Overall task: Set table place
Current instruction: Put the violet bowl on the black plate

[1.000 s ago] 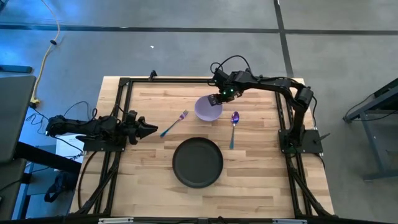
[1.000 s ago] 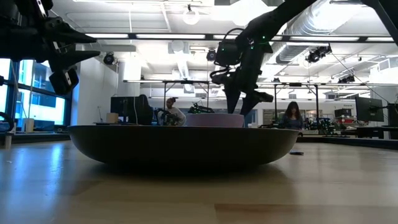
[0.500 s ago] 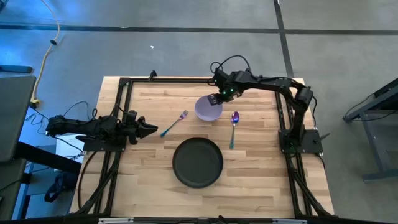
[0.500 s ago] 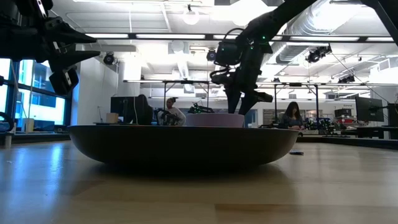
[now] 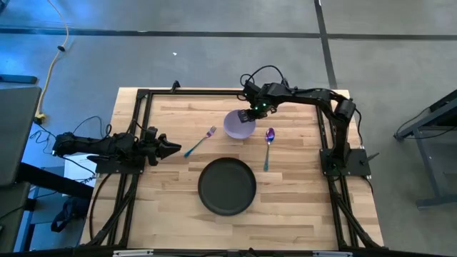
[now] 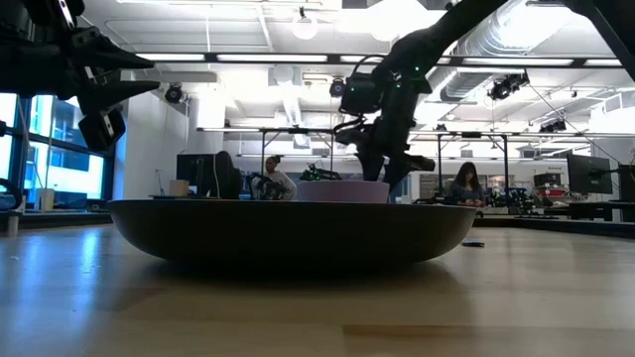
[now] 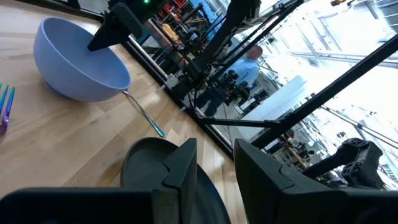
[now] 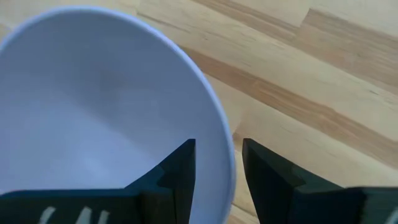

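Low view: lavender bowl (image 6: 342, 190) mostly hidden behind black plate (image 6: 293, 230); only upper band seen. Fork hidden there; spoon's handle end shows just right of the plate. Right wrist view: bowl cut off by picture's edge at 9 and 6 o'clock. Left wrist view: fork (image 7: 5, 107) cut off at 9 o'clock; spoon (image 7: 143, 114) bowl end hidden behind lavender bowl.

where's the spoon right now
In the high view the spoon lies on the table right of centre, just right of the bowl and up-right of the plate; the right gripper straddles the bowl's rim.
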Robot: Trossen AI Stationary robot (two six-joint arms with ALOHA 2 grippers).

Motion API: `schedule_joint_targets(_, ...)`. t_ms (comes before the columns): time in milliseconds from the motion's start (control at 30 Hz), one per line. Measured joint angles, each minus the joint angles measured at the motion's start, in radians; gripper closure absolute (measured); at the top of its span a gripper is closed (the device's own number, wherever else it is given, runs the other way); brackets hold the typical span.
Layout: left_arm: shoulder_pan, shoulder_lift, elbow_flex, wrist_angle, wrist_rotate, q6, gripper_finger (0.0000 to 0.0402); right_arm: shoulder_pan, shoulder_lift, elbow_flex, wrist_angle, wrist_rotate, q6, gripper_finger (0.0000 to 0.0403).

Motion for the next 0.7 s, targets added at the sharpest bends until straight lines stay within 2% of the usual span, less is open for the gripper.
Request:
schedule_joint_targets(200, 0.0, 0.0, 0.0, 0.0, 0.0, 0.0, 0.0307, 0.001, 0.0, 0.0, 0.0, 0.004, 0.0, 0.0299)
schedule_joint_targets(433, 0.0, 0.0, 0.0, 0.0, 0.0, 0.0, 0.0307, 0.001, 0.0, 0.0, 0.0, 0.032, 0.0, 0.039)
schedule_joint_targets(700, 0.0, 0.0, 0.0, 0.0, 0.0, 0.0, 0.0307, 0.016, -0.001, 0.0, -0.001, 0.035, 0.003, 0.04)
